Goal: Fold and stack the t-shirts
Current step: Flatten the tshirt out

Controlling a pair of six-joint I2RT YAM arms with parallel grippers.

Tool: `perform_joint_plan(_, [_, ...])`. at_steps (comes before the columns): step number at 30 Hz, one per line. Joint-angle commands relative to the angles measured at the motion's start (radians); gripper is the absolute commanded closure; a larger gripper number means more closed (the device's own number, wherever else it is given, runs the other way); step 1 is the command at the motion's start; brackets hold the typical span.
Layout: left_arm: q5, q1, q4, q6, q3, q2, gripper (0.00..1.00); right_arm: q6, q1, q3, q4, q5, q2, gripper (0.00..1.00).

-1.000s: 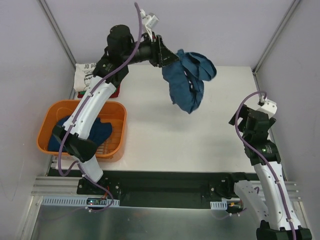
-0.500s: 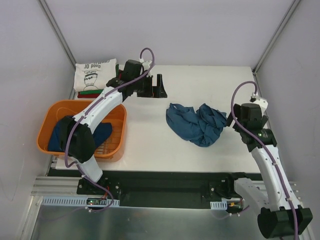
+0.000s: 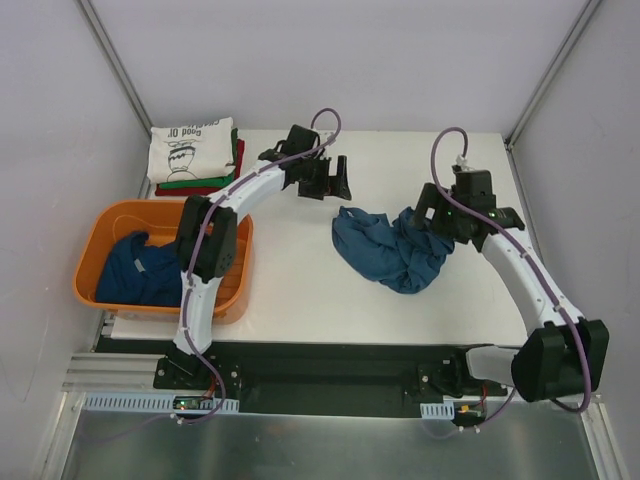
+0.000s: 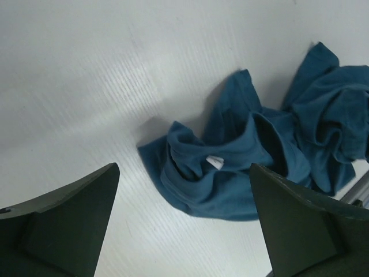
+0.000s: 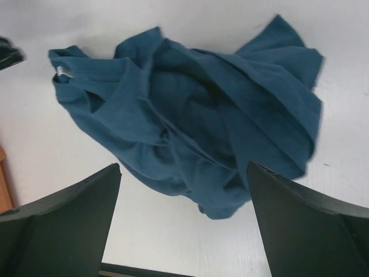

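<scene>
Both pairs of my fingers stand wide apart with nothing gripped between them: the left gripper hangs over the bare white table just beyond the far left edge of the crumpled dark blue cotton t-shirt, and the right gripper sits at that shirt's right-hand edge, though I cannot tell whether it touches the cloth. From my left wrist I see my two dark fingers at the bottom corners and the shirt lying bunched on the table past them; from my right wrist the same heap fills the view between my fingers. The rectangular orange plastic tub sits at the table's near left corner and holds a second dark blue t-shirt, loosely heaped (my left arm crosses above the tub's right side). Behind the tub, in the far left corner, lies the folded stack: a cream t-shirt with a dark vase-and-text print on top, a green t-shirt under it and a red t-shirt at the bottom. Smallest of all, a white neck label shows inside the collar of the crumpled shirt.
</scene>
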Motion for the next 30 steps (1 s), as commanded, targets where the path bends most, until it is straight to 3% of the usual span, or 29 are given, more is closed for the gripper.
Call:
perform_joint_plan(1, [-0.049, -0.014, -0.029, -0.03, 0.126, 0.089, 0.09, 0.031, 0.106, 0.132, 0.025, 0.051, 0.119, 0.07])
perform_joint_plan(4, [0.018, -0.019, -0.027, -0.037, 0.144, 0.126, 0.24, 0.095, 0.141, 0.179, -0.008, 0.181, 0.2, 0.13])
perform_joint_plan(7, [0.074, -0.025, -0.029, -0.044, 0.118, 0.136, 0.27, 0.138, 0.166, 0.213, -0.029, 0.295, 0.271, 0.14])
perform_joint_plan(11, [0.081, -0.048, -0.03, -0.037, 0.113, 0.172, 0.31, 0.137, 0.176, 0.258, -0.011, 0.295, 0.38, 0.21])
perform_joint_plan(14, [0.069, -0.051, -0.029, -0.05, 0.145, 0.215, 0.59, 0.149, 0.183, 0.281, 0.017, 0.335, 0.44, 0.32])
perform_joint_plan(15, [0.049, -0.051, -0.029, -0.055, 0.162, 0.221, 0.81, 0.152, 0.184, 0.282, 0.024, 0.371, 0.455, 0.43])
perform_joint_plan(17, [0.017, -0.051, -0.029, -0.055, 0.177, 0.229, 1.0, 0.167, 0.184, 0.288, 0.029, 0.419, 0.464, 0.56])
perform_joint_plan(18, [0.002, -0.05, -0.029, -0.047, 0.179, 0.222, 1.0, 0.169, 0.184, 0.29, 0.028, 0.457, 0.461, 0.71])
perform_joint_plan(21, [-0.07, -0.045, -0.029, -0.017, 0.145, 0.154, 1.0, 0.155, 0.184, 0.278, 0.028, 0.482, 0.402, 0.9])
perform_joint_plan(23, [-0.145, -0.036, -0.026, -0.001, 0.112, 0.06, 1.0, 0.135, 0.186, 0.265, 0.023, 0.496, 0.351, 0.93])
perform_joint_plan(30, [-0.199, 0.027, -0.003, 0.029, 0.018, -0.26, 1.0, 0.065, 0.176, 0.245, -0.024, 0.555, 0.017, 0.98])
